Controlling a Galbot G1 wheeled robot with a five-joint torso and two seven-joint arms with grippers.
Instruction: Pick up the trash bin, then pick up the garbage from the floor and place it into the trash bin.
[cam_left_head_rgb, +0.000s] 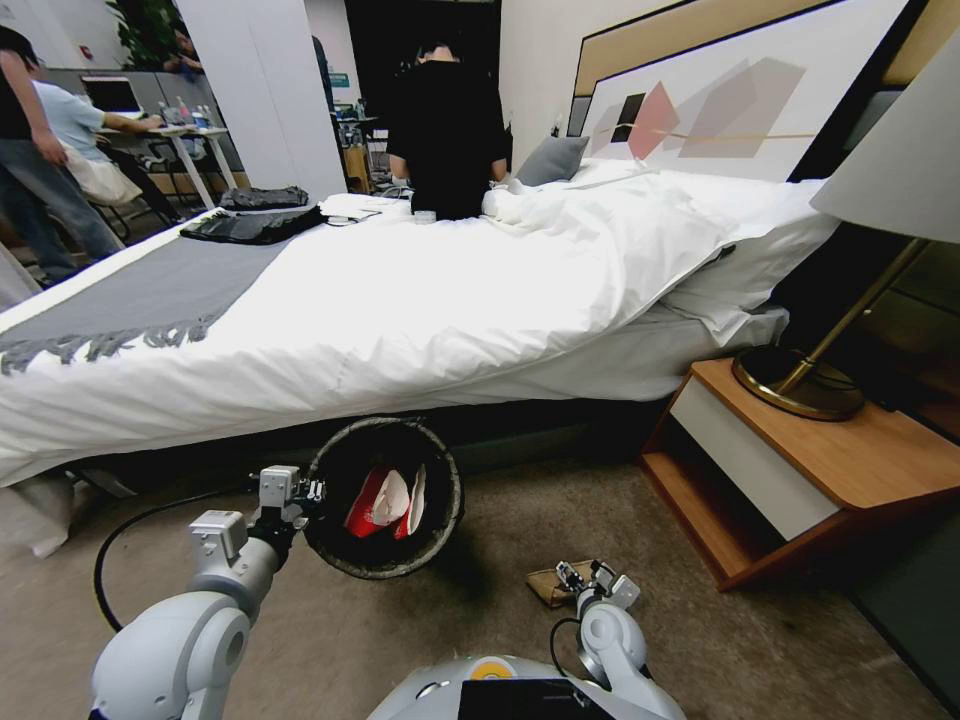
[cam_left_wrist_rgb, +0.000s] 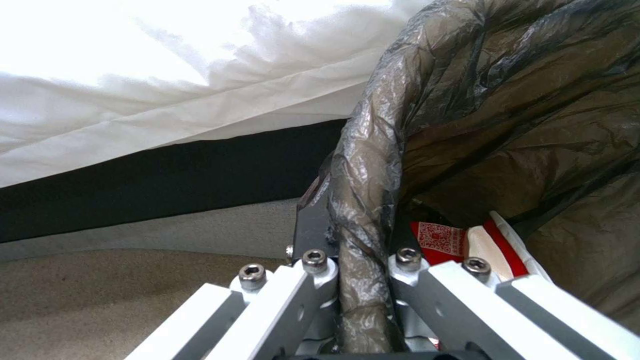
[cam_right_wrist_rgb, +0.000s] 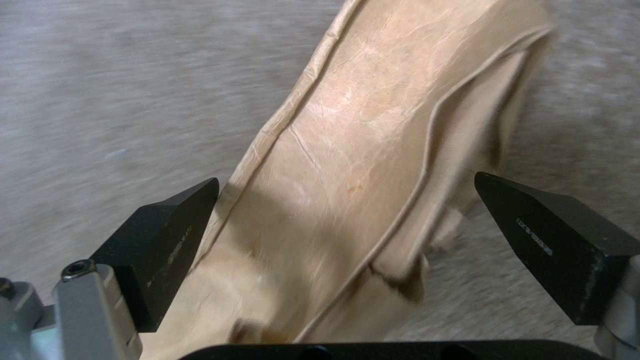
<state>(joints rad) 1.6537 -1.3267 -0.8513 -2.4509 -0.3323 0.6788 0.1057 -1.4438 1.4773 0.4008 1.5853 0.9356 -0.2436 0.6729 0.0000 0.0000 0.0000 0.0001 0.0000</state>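
Bin (cam_left_head_rgb: 385, 570), round with a crinkled dark liner, holds red-and-white wrappers (cam_left_head_rgb: 385, 500); left pincer (cam_left_head_rgb: 312, 492) is clamped on its rim. Brown paper (cam_right_wrist_rgb: 373, 165) lies on carpet (cam_right_wrist_rgb: 100, 100) between the spread-apart right pincer (cam_right_wrist_rgb: 347, 200) fingers.

You are in a hotel-style bedroom: a white-sheeted bed (cam_left_head_rgb: 420, 300) with a grey throw, a padded headboard (cam_left_head_rgb: 720, 90) behind it, a wooden nightstand (cam_left_head_rgb: 800, 470) beside it bearing a brass lamp (cam_left_head_rgb: 810, 380).
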